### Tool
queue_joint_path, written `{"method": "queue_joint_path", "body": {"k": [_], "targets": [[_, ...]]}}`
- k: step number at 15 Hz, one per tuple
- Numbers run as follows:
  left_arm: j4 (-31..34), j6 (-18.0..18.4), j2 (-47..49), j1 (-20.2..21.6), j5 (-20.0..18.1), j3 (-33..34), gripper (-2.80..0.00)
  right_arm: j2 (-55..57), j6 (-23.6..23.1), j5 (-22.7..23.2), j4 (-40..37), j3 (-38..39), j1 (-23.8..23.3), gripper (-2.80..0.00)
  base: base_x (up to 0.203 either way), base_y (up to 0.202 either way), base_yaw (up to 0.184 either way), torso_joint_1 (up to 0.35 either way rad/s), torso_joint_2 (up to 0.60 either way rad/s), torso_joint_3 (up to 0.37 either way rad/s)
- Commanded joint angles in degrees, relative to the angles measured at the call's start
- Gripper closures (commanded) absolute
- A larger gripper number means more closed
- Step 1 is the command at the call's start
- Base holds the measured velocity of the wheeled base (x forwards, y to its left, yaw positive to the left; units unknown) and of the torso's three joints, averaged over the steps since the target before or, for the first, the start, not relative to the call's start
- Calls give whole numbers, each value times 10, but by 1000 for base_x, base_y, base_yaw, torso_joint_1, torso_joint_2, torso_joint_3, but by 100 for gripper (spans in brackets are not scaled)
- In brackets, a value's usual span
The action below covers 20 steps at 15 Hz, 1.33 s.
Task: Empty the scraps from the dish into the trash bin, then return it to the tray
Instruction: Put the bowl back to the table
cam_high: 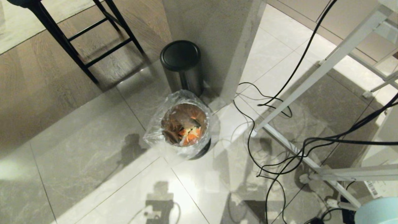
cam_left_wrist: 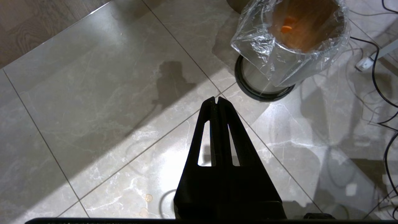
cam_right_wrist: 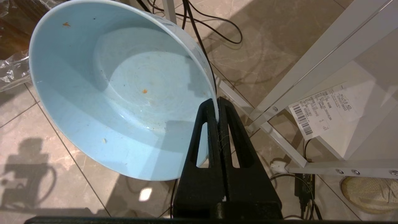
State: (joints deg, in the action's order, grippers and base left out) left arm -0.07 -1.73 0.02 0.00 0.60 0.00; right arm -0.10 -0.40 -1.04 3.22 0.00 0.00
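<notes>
The right gripper [cam_right_wrist: 217, 102] pinches the rim of the dish [cam_right_wrist: 118, 93] between its two fingers, which are pressed together on the thin wall. The grasp is at the edge, probably because a rim is the only part narrow enough for these fingers, and it lets the wrist tip the dish freely. The dish is held in the air and tilted on its side, above the floor and beside a white frame [cam_right_wrist: 314, 62]. In the head view only its edge shows, at the lower right corner [cam_high: 377, 211].

It is almost clean inside: only a few tiny orange specks remain. The scraps [cam_high: 189, 135] lie in the bin [cam_high: 174, 146], orange slices with a pale strip on the brownish contents. So the emptying looks done, and what remains is to bring the dish back to the tray (the tray is in no view).

The clear bag is folded over the bin rim, surely to keep it open and catch what falls. A steel bin with a black lid [cam_high: 180, 56] stands just behind it.

The left gripper [cam_left_wrist: 216, 100] is clenched with nothing in it, hanging over the floor tiles near the bin.

A white label [cam_right_wrist: 323, 112] with a barcode sits by the frame; its text is too small to read. No brand is visible.
</notes>
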Motion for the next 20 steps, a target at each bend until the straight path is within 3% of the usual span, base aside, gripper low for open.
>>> {"method": "queue_joint_path", "body": {"k": [1,20], "targets": [[0,0,0,0,0,0,0,1,0,0,0,0,0,0,0,0,0,0,0,0],[0,0,1,0,0,0,0,1,0,0,0,0,0,0,0,0,0,0,0,0]]}}
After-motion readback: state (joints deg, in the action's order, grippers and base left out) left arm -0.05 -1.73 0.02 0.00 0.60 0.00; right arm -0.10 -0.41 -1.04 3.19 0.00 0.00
